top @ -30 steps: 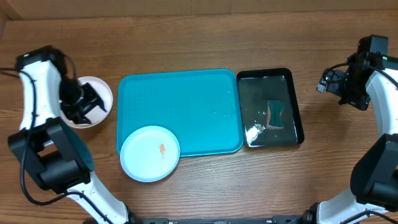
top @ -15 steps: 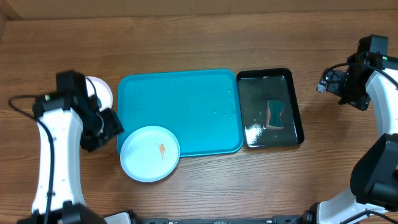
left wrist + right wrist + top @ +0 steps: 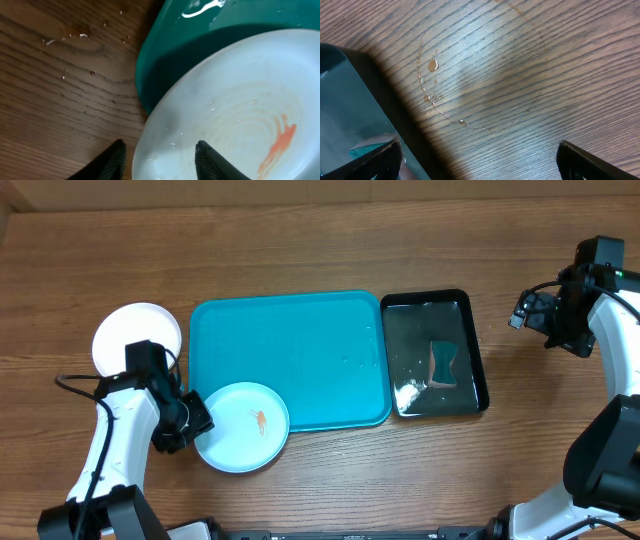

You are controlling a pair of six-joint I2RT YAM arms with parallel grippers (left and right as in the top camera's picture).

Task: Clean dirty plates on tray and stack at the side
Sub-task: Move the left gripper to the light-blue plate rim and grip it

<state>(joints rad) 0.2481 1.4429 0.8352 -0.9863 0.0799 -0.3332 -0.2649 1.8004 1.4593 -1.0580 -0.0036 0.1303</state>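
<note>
A light blue plate (image 3: 241,426) with a small orange smear rests on the front left corner of the turquoise tray (image 3: 300,350), partly overhanging the table. My left gripper (image 3: 196,423) is open at the plate's left rim. In the left wrist view, the left gripper (image 3: 159,150) has one finger over the wood and one over the plate (image 3: 240,100), with the tray (image 3: 250,15) behind. A white plate (image 3: 137,338) lies on the table left of the tray. No pale yellow-green plate shows. My right gripper (image 3: 522,312) is open and empty over bare wood (image 3: 477,155).
A glossy black tray (image 3: 435,352) holding water and a teal sponge (image 3: 442,365) stands right of the turquoise tray. Its corner shows in the right wrist view (image 3: 340,100). Water drops and a ring mark lie on the wood beside it.
My left arm has swung from over the white plate toward the front, to the light blue plate's left rim. The white plate is now uncovered. The right arm has not moved.
</note>
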